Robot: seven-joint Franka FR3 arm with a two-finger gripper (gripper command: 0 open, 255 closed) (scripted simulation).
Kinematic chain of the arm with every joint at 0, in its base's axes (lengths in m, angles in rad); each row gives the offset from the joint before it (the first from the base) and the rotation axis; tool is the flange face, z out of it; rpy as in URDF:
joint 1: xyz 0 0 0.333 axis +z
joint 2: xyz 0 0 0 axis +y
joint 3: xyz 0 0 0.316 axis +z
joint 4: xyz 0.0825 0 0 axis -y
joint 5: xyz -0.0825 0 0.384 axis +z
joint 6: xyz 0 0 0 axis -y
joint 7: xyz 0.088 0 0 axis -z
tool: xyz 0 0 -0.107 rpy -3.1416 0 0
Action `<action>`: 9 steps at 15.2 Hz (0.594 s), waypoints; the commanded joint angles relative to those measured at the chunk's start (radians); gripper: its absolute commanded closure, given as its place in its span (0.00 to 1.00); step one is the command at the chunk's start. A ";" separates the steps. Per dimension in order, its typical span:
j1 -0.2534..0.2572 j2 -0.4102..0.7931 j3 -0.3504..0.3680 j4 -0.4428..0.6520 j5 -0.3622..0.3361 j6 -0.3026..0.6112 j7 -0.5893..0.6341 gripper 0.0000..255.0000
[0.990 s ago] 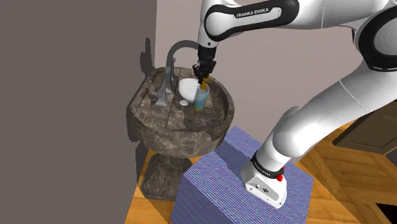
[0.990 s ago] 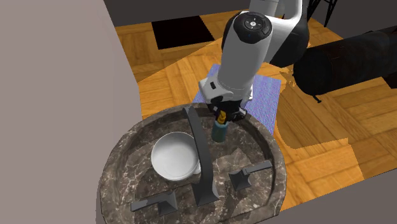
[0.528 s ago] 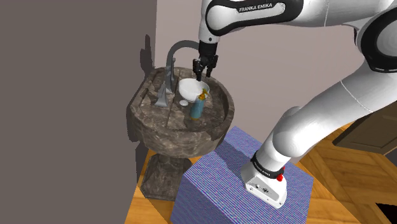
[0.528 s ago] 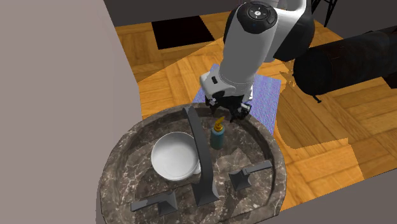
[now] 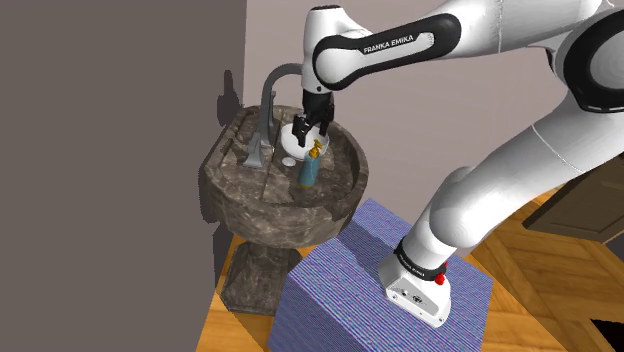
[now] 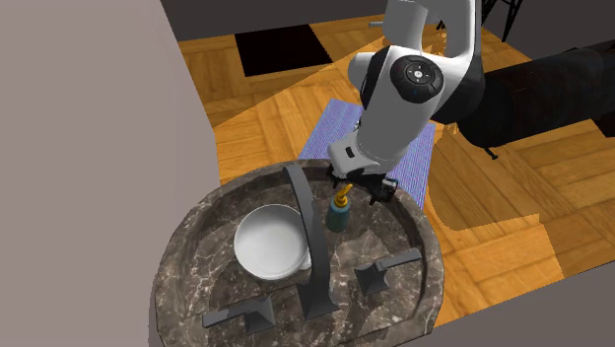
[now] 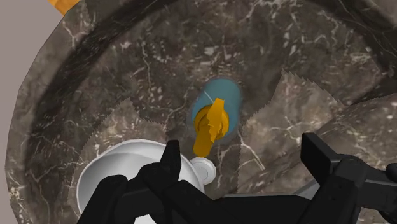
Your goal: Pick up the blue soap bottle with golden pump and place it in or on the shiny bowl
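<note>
The blue soap bottle (image 6: 338,216) with its golden pump (image 6: 342,198) stands upright on the floor of the dark marble sink (image 6: 197,286), just beside the shiny white bowl (image 6: 268,242) and outside it. My gripper (image 6: 363,187) hangs open a little above the bottle, holding nothing. In the wrist view the bottle (image 7: 217,107) lies ahead of the spread fingers (image 7: 172,159), and the bowl (image 7: 102,181) is beside one finger. In the shoulder view the gripper (image 5: 312,132) partly covers the bowl (image 5: 291,147), with the bottle (image 5: 308,170) below it.
A tall curved grey faucet (image 6: 307,237) rises between bowl and bottle, with two grey handles (image 6: 241,315) (image 6: 379,271) on the sink's rim. A grey wall (image 5: 100,150) stands close behind the sink. The blue-purple stand (image 5: 340,280) sits against the sink's pedestal.
The fingers opened and let go of the bottle's pump. The bottle dropped onto the sink floor beside the bowl. The hand then shifted a little above it.
</note>
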 commanded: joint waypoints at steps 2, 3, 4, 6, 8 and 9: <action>-0.002 0.013 -0.001 -0.034 -0.004 0.047 0.004 0.00; -0.003 0.021 -0.002 -0.049 -0.006 0.070 0.005 0.00; -0.003 0.021 -0.002 -0.049 -0.006 0.070 0.005 0.00; -0.003 0.021 -0.002 -0.049 -0.006 0.070 0.005 0.00; -0.003 0.021 -0.002 -0.049 -0.006 0.070 0.005 0.00; -0.003 0.021 -0.002 -0.049 -0.006 0.070 0.005 0.00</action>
